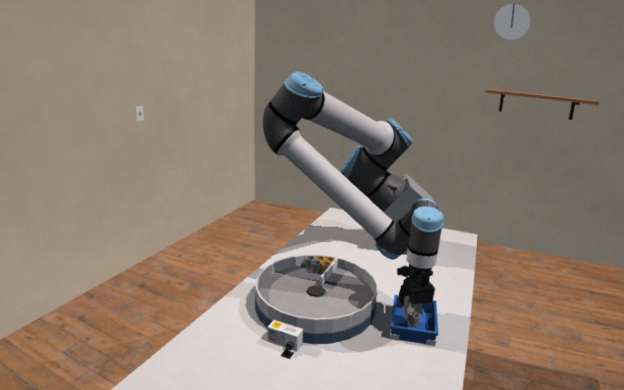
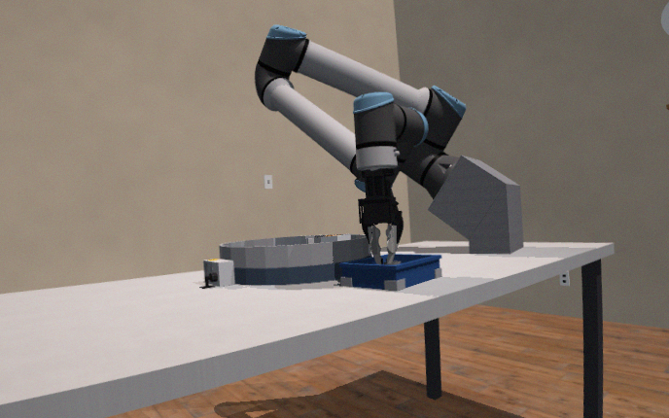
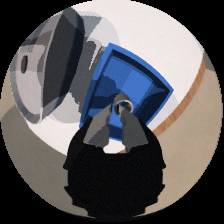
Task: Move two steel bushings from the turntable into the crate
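Observation:
The blue crate (image 1: 424, 335) (image 2: 416, 272) (image 3: 137, 80) stands right of the round grey turntable (image 1: 321, 325) (image 2: 280, 254) (image 3: 62, 60). My gripper (image 1: 411, 318) (image 2: 384, 261) (image 3: 114, 105) points down into the crate, its fingertips slightly parted. A steel bushing (image 1: 416, 316) (image 3: 127, 105) stands upright in the crate at the fingertips, its ring-shaped top showing beside them; the fingers partly hide it. I cannot tell whether another bushing is hidden beside it. On the turntable, grey bushings (image 1: 311, 263) and several orange-brown bushings (image 1: 325, 261) are grouped at the back by a divider.
A small white box (image 1: 284, 335) (image 2: 219, 271) with a yellow label stands in front of the turntable. A pale divider wall (image 1: 327, 272) and a dark round hub (image 1: 316, 291) are inside the turntable. The turntable's raised rim lies close to the crate's left side.

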